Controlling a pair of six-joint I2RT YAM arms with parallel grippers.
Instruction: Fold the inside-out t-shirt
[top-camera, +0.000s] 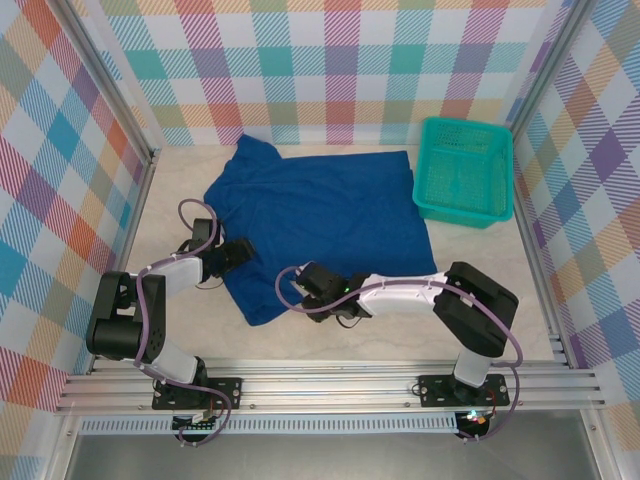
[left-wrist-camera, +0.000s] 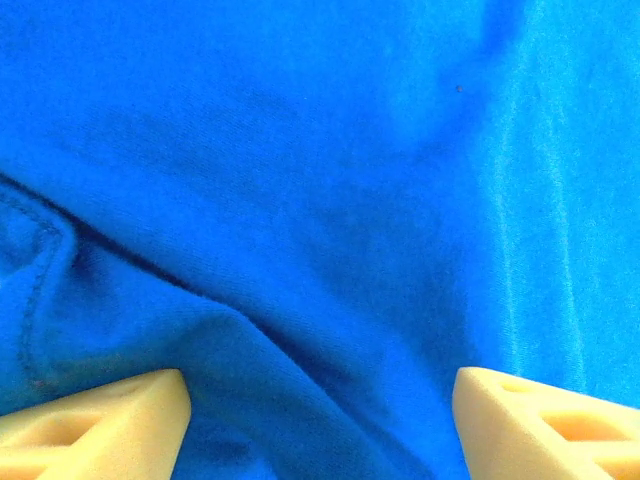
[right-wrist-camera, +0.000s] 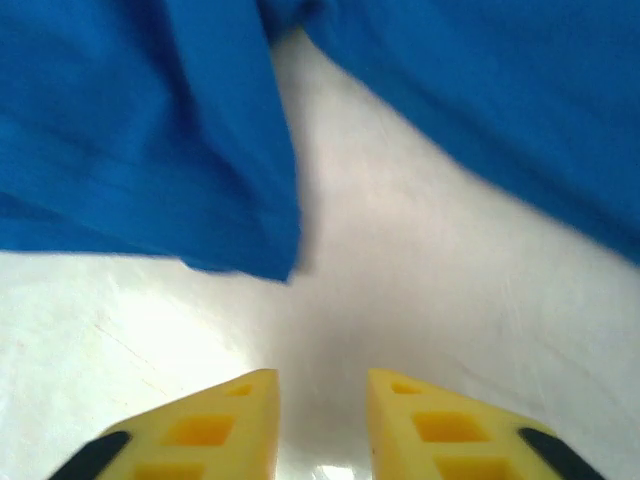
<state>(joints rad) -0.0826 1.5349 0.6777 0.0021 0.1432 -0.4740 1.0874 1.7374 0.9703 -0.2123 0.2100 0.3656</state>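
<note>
The left tool (top-camera: 238, 252) points rightward, its fingers (left-wrist-camera: 110, 420) spread wide, with the left arm (top-camera: 150, 300) folded back behind it. The right tool (top-camera: 306, 281) points leftward, its fingers (right-wrist-camera: 225, 425) only narrowly parted, the right forearm (top-camera: 405, 292) stretched low behind it

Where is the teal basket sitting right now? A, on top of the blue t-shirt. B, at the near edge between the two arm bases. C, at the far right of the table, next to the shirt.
C: the top view shows the teal basket in the far right corner, just right of the t-shirt.
</note>
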